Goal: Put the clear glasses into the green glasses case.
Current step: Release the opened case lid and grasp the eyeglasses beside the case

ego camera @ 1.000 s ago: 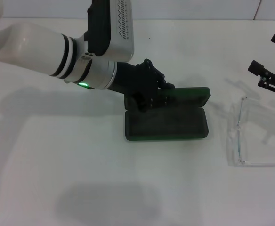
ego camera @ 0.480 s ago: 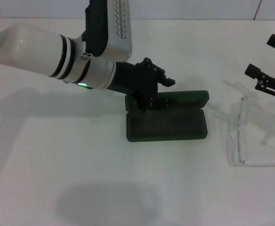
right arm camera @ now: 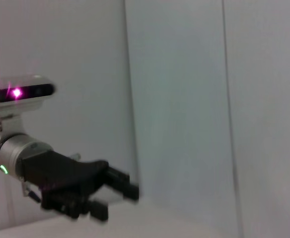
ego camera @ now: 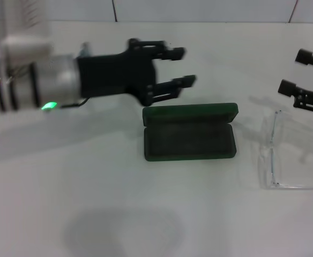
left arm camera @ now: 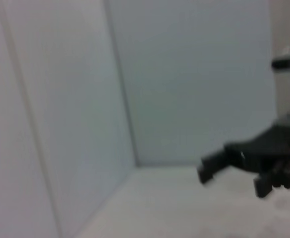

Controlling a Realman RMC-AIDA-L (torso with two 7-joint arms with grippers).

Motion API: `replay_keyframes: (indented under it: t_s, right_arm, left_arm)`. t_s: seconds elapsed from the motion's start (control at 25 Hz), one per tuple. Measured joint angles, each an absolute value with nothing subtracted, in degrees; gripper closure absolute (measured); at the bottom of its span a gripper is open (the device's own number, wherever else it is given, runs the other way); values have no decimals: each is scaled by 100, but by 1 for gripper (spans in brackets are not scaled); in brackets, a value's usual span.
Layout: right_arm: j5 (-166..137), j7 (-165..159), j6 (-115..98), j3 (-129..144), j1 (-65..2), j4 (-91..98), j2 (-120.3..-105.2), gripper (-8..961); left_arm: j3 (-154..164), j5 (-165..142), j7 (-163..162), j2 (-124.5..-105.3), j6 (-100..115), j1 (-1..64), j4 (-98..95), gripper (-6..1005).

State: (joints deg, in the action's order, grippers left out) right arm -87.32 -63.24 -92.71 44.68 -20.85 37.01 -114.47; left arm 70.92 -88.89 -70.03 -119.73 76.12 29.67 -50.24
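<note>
Lifting clear of the open case [ego camera: 189,133], my left end effector [ego camera: 179,67] is hovering released; right end effector [ego camera: 306,77] is hanging released above the glasses [ego camera: 277,155].

White table [ego camera: 119,214] fills the head view under soft, even light, with a faint grey shadow patch toward 7 o'clock — pale panelled wall [ego camera: 199,9] at 12 o'clock, dark vertical seams toward 11 and 1.

Open case [ego camera: 189,140] lies unobstructed from above; left claw [ego camera: 179,67] hovers at its 11 o'clock, glasses [ego camera: 277,155] at 3 o'clock.
</note>
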Motion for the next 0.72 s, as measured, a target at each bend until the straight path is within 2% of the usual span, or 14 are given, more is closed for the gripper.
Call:
replay_keyframes:
  t_s: [0.16,0.32,0.6,0.72]
  right_arm:
    - [-9551,-8599,-9366,4479,-2014,5267,-11478,127]
    - [-10557,-11331,-9498,4675,-2186,6812,-11464,130]
    - [-12287,-14280,-10629,4852,-3275,7574,-11089,161]
    - [-12971,-15030,-11025,4970,-3679,7577,-10976,171]
  left_arm:
    - [7095,-7626,-6028,-11979,7900,2271,-4519,462]
    - [7066,-6882,-5045,-11974,8256,1900,-3744,461]
    - [7069,-6856,-4285,-11962,8565,1834,-2996,463]
    - [7105,-6888,-4105,-11964,8586,1865,-2846,465]
